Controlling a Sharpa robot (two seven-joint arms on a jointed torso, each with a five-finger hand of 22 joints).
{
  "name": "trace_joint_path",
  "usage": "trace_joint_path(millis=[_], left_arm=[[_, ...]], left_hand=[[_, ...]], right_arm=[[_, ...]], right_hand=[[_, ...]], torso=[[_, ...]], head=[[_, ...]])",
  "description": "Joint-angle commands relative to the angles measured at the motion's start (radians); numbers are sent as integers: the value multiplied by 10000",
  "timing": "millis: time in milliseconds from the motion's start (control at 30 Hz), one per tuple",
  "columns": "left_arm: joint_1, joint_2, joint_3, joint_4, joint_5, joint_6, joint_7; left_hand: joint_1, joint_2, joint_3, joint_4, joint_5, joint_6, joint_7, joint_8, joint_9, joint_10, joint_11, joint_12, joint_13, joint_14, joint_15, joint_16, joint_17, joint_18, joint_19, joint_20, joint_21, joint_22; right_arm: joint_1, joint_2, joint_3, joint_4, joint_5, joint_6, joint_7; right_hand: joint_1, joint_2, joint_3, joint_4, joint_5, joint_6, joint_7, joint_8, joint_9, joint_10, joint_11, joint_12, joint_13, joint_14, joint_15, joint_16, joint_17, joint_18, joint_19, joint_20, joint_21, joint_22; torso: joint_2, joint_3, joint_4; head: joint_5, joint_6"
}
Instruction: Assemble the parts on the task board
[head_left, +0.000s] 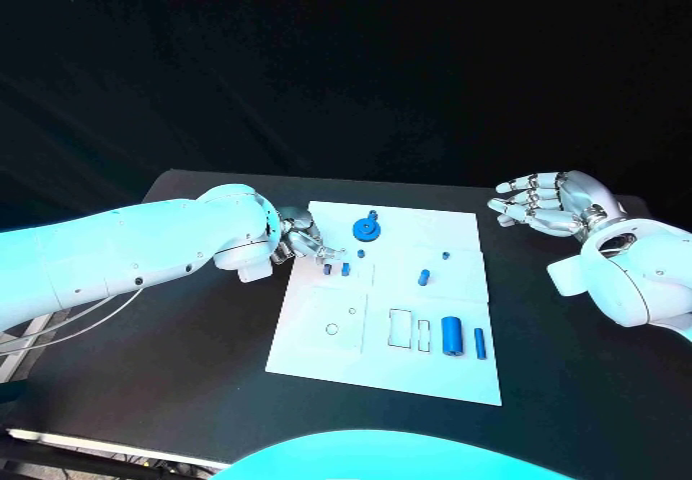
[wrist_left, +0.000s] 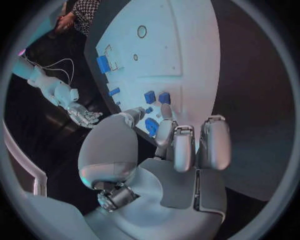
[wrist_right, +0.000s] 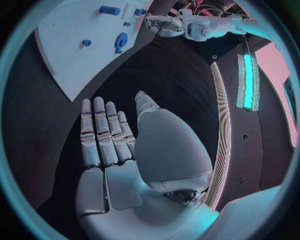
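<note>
The white task board (head_left: 397, 330) lies in the middle of the black surface (head_left: 173, 380), at the centre of the head frame. The left hand (head_left: 303, 240) hovers at the board's upper left edge, fingers curled down near two small blue parts (head_left: 339, 268); whether it grips anything cannot be told. A blue round part (head_left: 369, 229) stands near the board's top edge. Two blue cylinders (head_left: 463, 338) lie side by side at the board's lower right. The right hand (head_left: 541, 205) hovers at the upper right, off the board, fingers apart and holding nothing.
</note>
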Motion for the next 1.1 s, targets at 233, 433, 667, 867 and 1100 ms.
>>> trace_joint_path(millis=[233, 433, 667, 867, 1100], left_arm=[[-100, -35, -16, 111, -565, -310, 302], [-168, -12, -23, 62, -810, -285, 275], [-224, 18, -36, 27, -820, -141, 228], [-242, 59, -44, -2, -756, 44, 156], [-249, 110, -60, -43, -668, 161, 137]], left_hand=[[382, -141, -262, -14, -20, -155, 91, -277, -209, -198, 97, -87, -124, 1012, 147, -10, 2491, 123, -79, 114, -103, -112], [415, -148, -286, -14, -22, -159, 100, -297, -229, -213, 106, -92, -139, 1013, 155, -9, 2492, 124, -82, 123, -106, -115], [455, -161, -321, -16, -29, -157, 109, -315, -250, -222, 114, -90, -143, 1017, 164, -2, 2507, 127, -90, 132, -114, -127], [560, -129, -348, -20, -10, -137, 116, -339, -286, -241, 124, -88, -154, 1019, 177, 2, 2513, 129, -97, 149, -122, -135], [788, -56, -374, -31, 47, -96, 128, -375, -349, -242, 136, -64, -134, 1023, 190, 9, 2526, 128, -95, 176, -119, -121]], right_arm=[[-6, -6, 1, 3, -46, 74, 95], [-8, -14, 0, 2, -46, 77, 92], [-9, -18, 0, 4, -46, 83, 92], [-13, -15, -1, 4, -46, 84, 93], [-15, -15, -1, 10, -46, 86, 92]], right_hand=[[-37, 86, -29, -35, -37, 13, 813, 67, -8, -24, -5, 44, -8, 58, 31, -48, -8, 119, -89, 11, -22, -9], [-37, 86, -29, -35, -37, 13, 813, 67, -8, -24, -5, 44, -8, 58, 31, -48, -8, 119, -89, 11, -22, -9], [-37, 86, -29, -35, -37, 13, 813, 67, -8, -24, -5, 44, -8, 58, 31, -48, -8, 119, -89, 11, -22, -9], [-37, 86, -29, -35, -37, 13, 813, 67, -8, -24, -5, 44, -8, 58, 31, -48, -8, 119, -89, 11, -22, -9], [-46, 89, -34, -32, -36, 11, 814, 71, -16, -25, -4, 48, -23, 65, 33, -63, -27, 122, -102, 16, -17, -47]], torso=[[8, -5, -11], [17, 1, -18], [20, 1, -6], [12, 2, -21], [21, 0, -14]], head=[[19, 10], [15, 6], [13, -16], [20, -32], [11, -47]])
